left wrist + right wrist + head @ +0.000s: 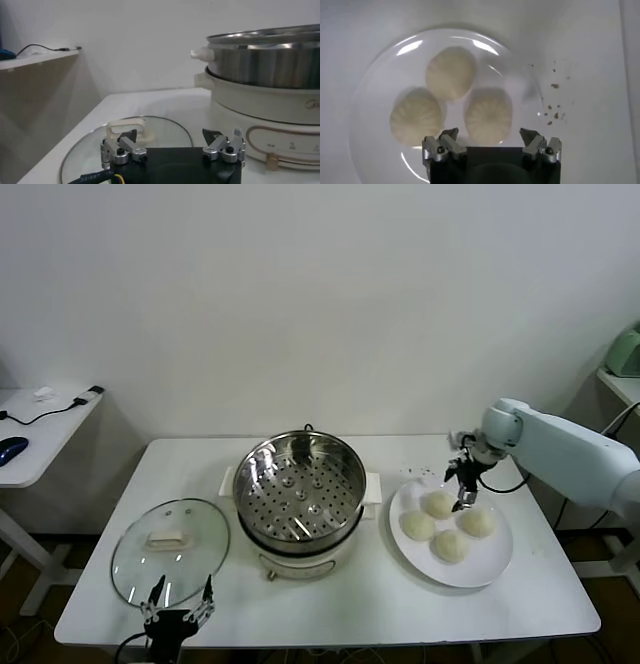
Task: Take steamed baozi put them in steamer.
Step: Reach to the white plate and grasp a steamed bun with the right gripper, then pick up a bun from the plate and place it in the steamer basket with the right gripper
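four small round cream-white steamed baozi (446, 526), smooth and faintly pleated, lie clustered on a flat white round plate (494, 564) at the right of the white table (380, 594). the right gripper (465, 489) hovers just above the buns at the plate's far edge, fingers spread and empty. the left gripper (178, 609), also spread, waits at the near edge over a round glass lid with white handle (170, 549). the shiny stainless-steel steamer (300, 489), its perforated tray bare, sits mid-table on a cream base.
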